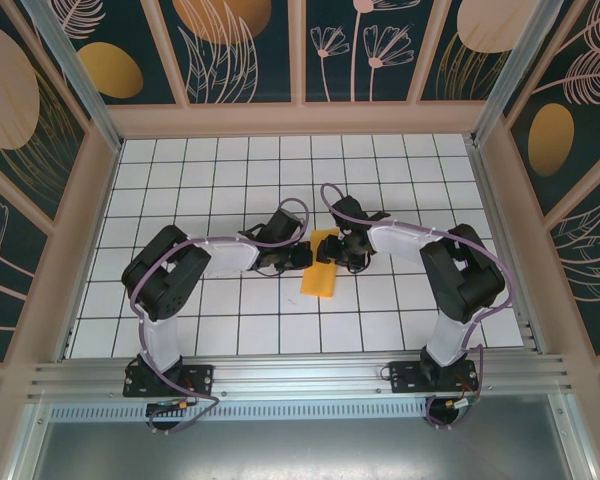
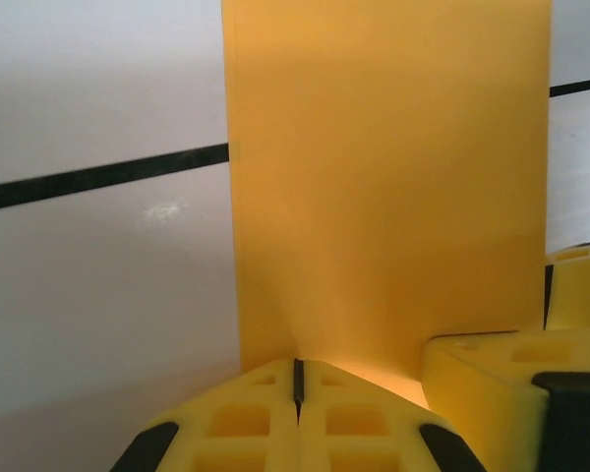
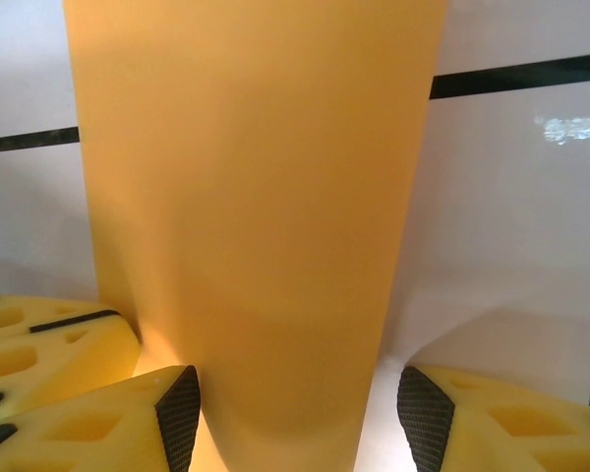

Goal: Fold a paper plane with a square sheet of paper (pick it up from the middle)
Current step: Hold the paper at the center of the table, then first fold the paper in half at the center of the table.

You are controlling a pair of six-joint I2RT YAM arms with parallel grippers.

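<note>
Folded orange paper (image 1: pixel 318 275) sits mid-frame on the bench (image 1: pixel 230 320). Here the left end effector (image 2: pixel 297 388) is pressed together, pinching its edge, while the right end effector (image 3: pixel 300 413) is spread around the strip. Risk imo: right closing off-centre could buckle the thin sheet and skew the crease.

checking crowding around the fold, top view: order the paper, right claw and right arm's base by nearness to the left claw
1. paper, centre, pinched in the shut left claw
2. right claw, just across the paper, on the right
3. right arm's base, far off at the near right edge
</note>
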